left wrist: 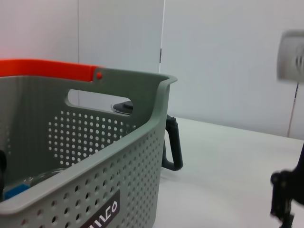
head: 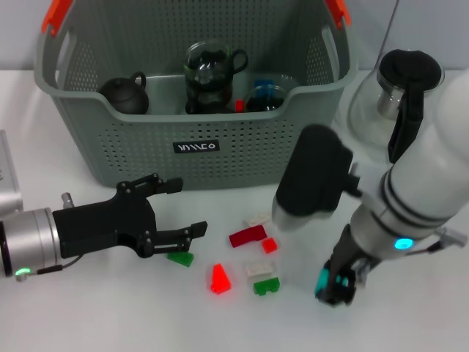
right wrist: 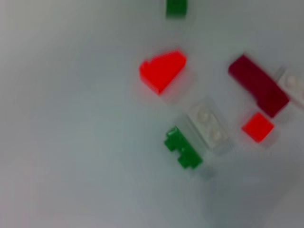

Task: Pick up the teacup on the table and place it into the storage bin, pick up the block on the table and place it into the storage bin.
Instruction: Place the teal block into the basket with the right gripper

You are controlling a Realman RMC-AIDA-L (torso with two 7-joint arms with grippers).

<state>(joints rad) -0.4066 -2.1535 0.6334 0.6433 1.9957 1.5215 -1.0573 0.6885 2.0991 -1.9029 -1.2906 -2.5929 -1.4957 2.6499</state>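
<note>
A white table (head: 110, 323) fills the head view, with a pale wall cut off along the top edge. The storage bin (head: 220, 139) occupies the upper centre; its upper rim is cropped, and a black teapot (head: 124, 95), a glass teacup (head: 212, 73) and a clear cup (head: 267, 95) with blurred blue and red pieces are seen inside. The right arm covers the lower right; its gripper (head: 337, 286) is largely hidden, so its state cannot be told. At lower left the left gripper (head: 176, 213) is held open and empty. Small blocks are scattered at lower centre: a dark red block (head: 247, 236), a bright red wedge (head: 219, 279), a green block (head: 267, 285).
</note>
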